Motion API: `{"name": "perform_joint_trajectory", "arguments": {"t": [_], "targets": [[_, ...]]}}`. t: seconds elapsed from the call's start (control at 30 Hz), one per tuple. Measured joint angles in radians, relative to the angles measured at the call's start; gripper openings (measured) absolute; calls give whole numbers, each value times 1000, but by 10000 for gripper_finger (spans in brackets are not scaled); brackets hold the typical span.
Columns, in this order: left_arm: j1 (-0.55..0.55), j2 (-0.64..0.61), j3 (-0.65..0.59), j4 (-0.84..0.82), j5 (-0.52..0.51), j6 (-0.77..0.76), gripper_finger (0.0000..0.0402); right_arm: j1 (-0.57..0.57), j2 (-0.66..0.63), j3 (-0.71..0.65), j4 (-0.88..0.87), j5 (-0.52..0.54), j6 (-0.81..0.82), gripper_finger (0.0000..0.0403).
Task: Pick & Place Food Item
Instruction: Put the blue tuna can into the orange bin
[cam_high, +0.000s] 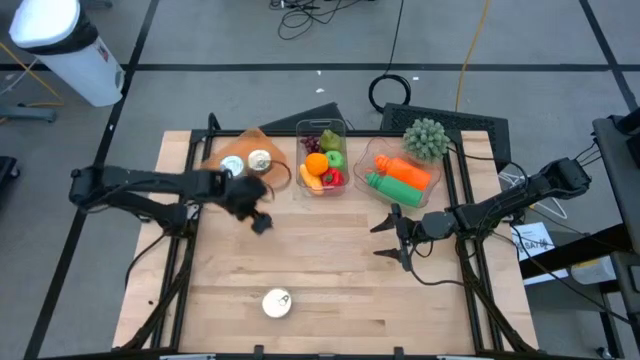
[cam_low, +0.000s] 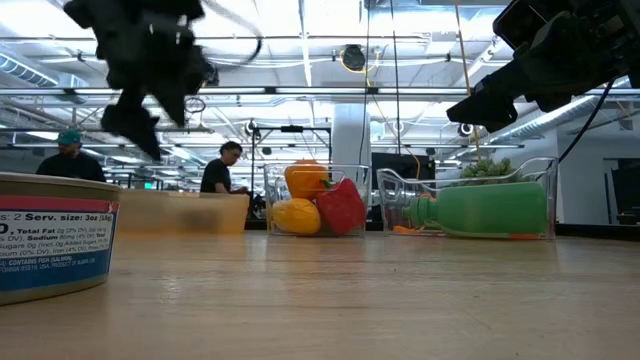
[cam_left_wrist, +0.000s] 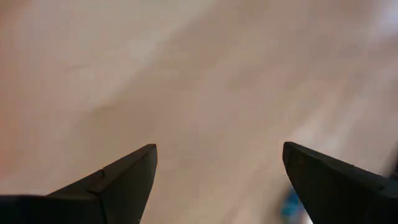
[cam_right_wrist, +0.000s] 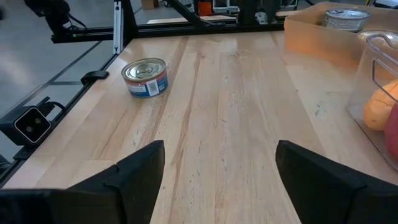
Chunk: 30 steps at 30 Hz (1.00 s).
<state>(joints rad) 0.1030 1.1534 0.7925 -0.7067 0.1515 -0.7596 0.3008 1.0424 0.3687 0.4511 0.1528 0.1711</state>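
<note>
Can (cam_high: 277, 303) stood upright near the front edge of the desk (cam_high: 330, 270), roughly midway across, with its lid up and its axis vertical; being round, it pointed no particular way. Pale wood planks made up the desk, framed by black rails, and it stood on a grey floor marked with dark lines, where cables lay behind it and a white bin (cam_high: 65, 50) stood at the far left. At table height the room showed bright ceiling lights and two people (cam_low: 218, 167) in the background.

Along the back of the desk sat a tan tray (cam_high: 235, 150) with two more cans (cam_high: 259, 160), a clear box (cam_high: 321, 160) of fruit, and a second clear box (cam_high: 400, 175) with a green bottle lying on its side and a spiky green plant (cam_high: 427, 139) at its rim.

Left gripper (cam_high: 258, 212) hung above the desk in front of the tray, its fingers (cam_left_wrist: 118, 180) spread wide with only bare wood between them. The can lay well apart from it, toward the front edge. Right gripper (cam_high: 392, 238) hovered in front of the bottle box, jaws apart and holding nothing, facing across the desk; the can (cam_right_wrist: 145, 77) showed well beyond its fingers (cam_right_wrist: 140, 171).
</note>
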Motion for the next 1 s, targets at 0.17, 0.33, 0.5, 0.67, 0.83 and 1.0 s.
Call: {"name": "perform_joint_trajectory", "arguments": {"t": [0.17,0.33,0.5,0.67,0.83,1.0], "targets": [[-294,34,0,283,-126,-33,360,0,0,0,-1,0,0,294],[-533,150,-1,437,-237,-128,360,0,0,0,-11,0,4,294],[-649,253,-2,557,-15,-385,360,0,0,0,-15,0,8,294],[-755,340,1,653,79,-574,360,0,0,0,-13,0,30,294],[-764,390,-2,569,129,-630,360,2,0,0,-13,0,31,294],[-710,426,-1,630,48,-504,360,3,0,0,-14,-1,31,294]]}}
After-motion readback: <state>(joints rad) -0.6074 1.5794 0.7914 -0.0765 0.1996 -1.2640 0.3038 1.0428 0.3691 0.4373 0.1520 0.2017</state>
